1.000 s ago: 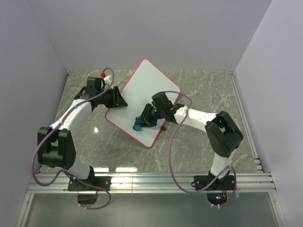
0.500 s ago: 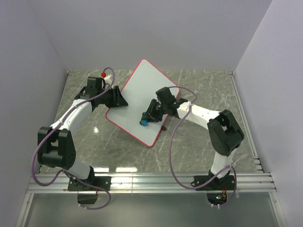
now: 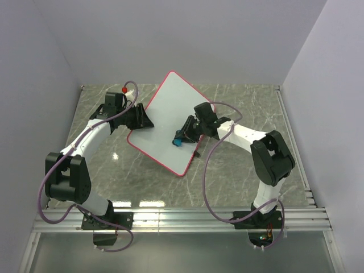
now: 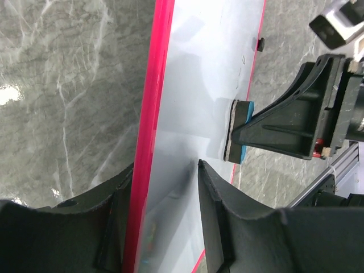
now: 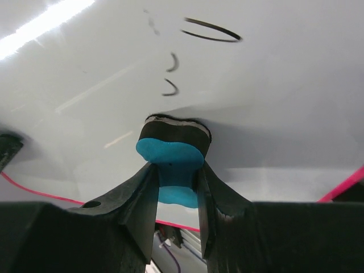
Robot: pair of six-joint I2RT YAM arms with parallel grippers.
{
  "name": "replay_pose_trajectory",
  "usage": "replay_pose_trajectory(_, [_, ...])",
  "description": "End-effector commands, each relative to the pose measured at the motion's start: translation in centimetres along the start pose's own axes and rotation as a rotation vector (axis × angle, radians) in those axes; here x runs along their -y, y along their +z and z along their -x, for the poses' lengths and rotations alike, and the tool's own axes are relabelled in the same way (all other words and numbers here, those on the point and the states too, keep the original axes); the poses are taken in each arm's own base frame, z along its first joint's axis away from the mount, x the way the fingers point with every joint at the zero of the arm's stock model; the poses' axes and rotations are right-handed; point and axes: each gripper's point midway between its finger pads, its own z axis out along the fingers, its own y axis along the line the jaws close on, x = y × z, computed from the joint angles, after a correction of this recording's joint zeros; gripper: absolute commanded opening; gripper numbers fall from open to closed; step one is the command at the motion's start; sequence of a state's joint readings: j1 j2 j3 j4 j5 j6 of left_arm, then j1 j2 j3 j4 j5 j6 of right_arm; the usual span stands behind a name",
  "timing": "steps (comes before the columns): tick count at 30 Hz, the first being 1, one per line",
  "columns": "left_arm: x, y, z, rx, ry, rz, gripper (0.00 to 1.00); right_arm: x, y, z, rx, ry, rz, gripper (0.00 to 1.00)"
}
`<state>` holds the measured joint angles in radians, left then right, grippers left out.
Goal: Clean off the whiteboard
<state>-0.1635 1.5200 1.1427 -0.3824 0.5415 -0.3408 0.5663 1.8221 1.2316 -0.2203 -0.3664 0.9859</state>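
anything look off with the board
The whiteboard is not flat: the left gripper clamps its rim, its far corner raised. A few pen marks show beyond the blue eraser in the right gripper.

I am finding no readable words, numbers or brands. The whiteboard (image 5: 284, 114) is carrying only black marker strokes (image 5: 170, 90), a flat oval and short curved ticks, just beyond my blue eraser (image 5: 170, 159).

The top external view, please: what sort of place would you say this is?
Probably a robot lab test cell: two arms bolted to an aluminium rail at a marble-patterned table, plain walls closing it in, and a whiteboard held for wiping.
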Motion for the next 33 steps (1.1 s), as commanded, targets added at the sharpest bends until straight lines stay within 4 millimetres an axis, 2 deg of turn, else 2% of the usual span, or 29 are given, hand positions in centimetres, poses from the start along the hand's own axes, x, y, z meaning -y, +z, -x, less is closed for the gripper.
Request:
replay_pose_trajectory(1, [2.4, 0.5, -0.5, -0.041, 0.036, -0.080, 0.00, 6.3, 1.0, -0.9, 0.027, 0.012, -0.164, 0.00])
replay_pose_trajectory(2, [2.4, 0.6, -0.5, -0.043, 0.035, -0.081, 0.00, 8.0, 1.0, -1.9, 0.008, 0.020, -0.193, 0.00])
replay_pose_trajectory(5, [2.3, 0.7, -0.4, -0.041, 0.035, -0.082, 0.00, 9.9, 0.3, -3.2, -0.007, 0.036, -0.211, 0.00])
replay_pose_trajectory(7, [2.3, 0.8, -0.4, -0.045, 0.033, -0.088, 0.00, 10.2, 0.0, -3.2, -0.003, 0.041, -0.212, 0.00])
replay_pose_trajectory(9, [2.3, 1.0, -0.4, -0.046, 0.031, -0.089, 0.00, 9.7, 0.1, -2.7, 0.003, 0.025, -0.211, 0.00])
replay_pose_trajectory(10, [2.3, 1.0, -0.3, -0.047, 0.031, -0.090, 0.00, 8.5, 0.1, -1.9, 0.019, 0.014, -0.193, 0.00])
replay_pose_trajectory(12, [2.4, 1.0, -0.3, -0.048, 0.031, -0.093, 0.00, 7.7, 0.1, -1.3, 0.022, 0.014, -0.187, 0.00])
replay_pose_trajectory(13, [2.4, 1.0, -0.3, -0.048, 0.032, -0.094, 0.00, 6.0, 0.0, -0.4, 0.038, 0.007, -0.158, 0.00])
replay_pose_trajectory(15, [2.4, 1.1, -0.4, -0.050, 0.031, -0.094, 0.00, 4.3, 0.0, 0.6, 0.051, 0.013, -0.128, 0.00])
replay_pose_trajectory(16, [2.4, 1.1, -0.5, -0.051, 0.031, -0.096, 0.00, 2.0, -0.3, 1.9, 0.074, 0.005, -0.087, 0.00])
replay_pose_trajectory(18, [2.4, 1.2, -0.5, -0.053, 0.031, -0.096, 0.00, 0.0, 0.0, 2.7, 0.078, 0.017, -0.052, 0.00])
replay_pose_trajectory(19, [2.3, 1.3, -0.7, -0.057, 0.029, -0.093, 0.00, -2.7, -0.5, 4.0, 0.097, 0.007, 0.007, 0.00])
replay_pose_trajectory(21, [2.2, 1.3, -0.7, -0.057, 0.028, -0.088, 0.00, -4.3, 0.3, 4.6, 0.087, 0.012, 0.026, 0.00])
replay_pose_trajectory(22, [2.3, 1.3, -0.8, -0.058, 0.029, -0.089, 0.00, -6.6, -0.1, 5.6, 0.102, -0.001, 0.070, 0.00])
replay_pose_trajectory(23, [2.2, 1.4, -0.9, -0.060, 0.027, -0.088, 0.01, -6.5, 0.8, 5.7, 0.089, 0.009, 0.058, 0.00])
replay_pose_trajectory(25, [2.3, 1.3, -0.9, -0.059, 0.030, -0.088, 0.00, -8.4, 0.8, 6.7, 0.097, 0.003, 0.093, 0.00])
replay_pose_trajectory(26, [2.3, 1.3, -0.9, -0.058, 0.032, -0.084, 0.00, -8.1, 1.5, 6.8, 0.088, 0.012, 0.088, 0.00])
replay_pose_trajectory(30, [2.3, 1.1, -0.8, -0.055, 0.036, -0.079, 0.00, -7.2, 2.0, 7.5, 0.089, 0.051, 0.082, 0.00])
replay_pose_trajectory(31, [2.3, 1.0, -0.8, -0.052, 0.037, -0.075, 0.00, -5.5, 2.4, 7.4, 0.083, 0.074, 0.065, 0.00])
replay_pose_trajectory(33, [2.3, 0.9, -0.8, -0.051, 0.038, -0.073, 0.00, -4.3, 1.8, 7.1, 0.081, 0.096, 0.058, 0.00])
